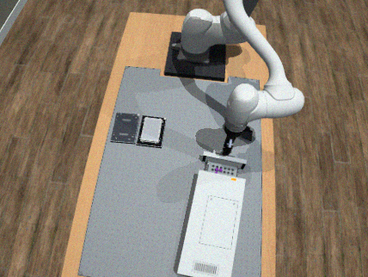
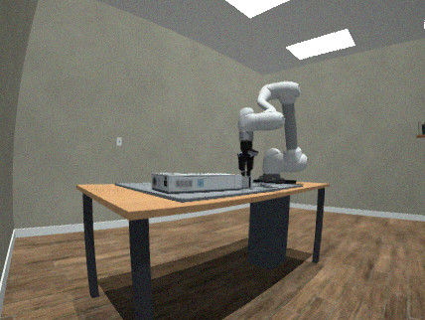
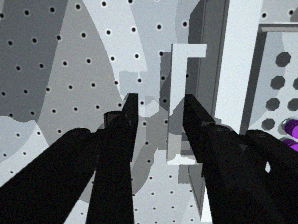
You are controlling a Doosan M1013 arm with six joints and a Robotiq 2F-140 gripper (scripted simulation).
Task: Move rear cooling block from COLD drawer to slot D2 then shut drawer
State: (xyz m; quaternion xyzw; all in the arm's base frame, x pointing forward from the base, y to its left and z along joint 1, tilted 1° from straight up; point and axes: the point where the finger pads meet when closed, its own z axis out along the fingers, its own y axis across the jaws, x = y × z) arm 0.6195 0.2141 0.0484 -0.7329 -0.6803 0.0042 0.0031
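Observation:
The cooler COLD (image 1: 193,254) (image 2: 218,183) has its drawer (image 1: 223,159) (image 3: 238,60) partly out. Its orange lamp (image 1: 233,179) is lit. Part of the front block (image 1: 230,169) (image 3: 291,42) shows behind the drawer front, with purple tubes (image 1: 218,170) (image 3: 294,130) in some bores; the rear block is hidden in the housing. My gripper (image 1: 226,151) (image 2: 246,174) (image 3: 160,108) is partly open around the handle bar (image 3: 178,75). The right finger is close against its inner side; a gap separates the left finger from it. Slot D2 (image 1: 125,127) shows as a bare dark plate.
Slot D1 (image 1: 140,143), between D2 and COLD, bears a white rectangular piece (image 1: 151,130). Both lie on the perforated grey deck (image 1: 129,206), to the left of the drawer in the top view. The arm's black base plate (image 1: 172,69) is at the far table edge.

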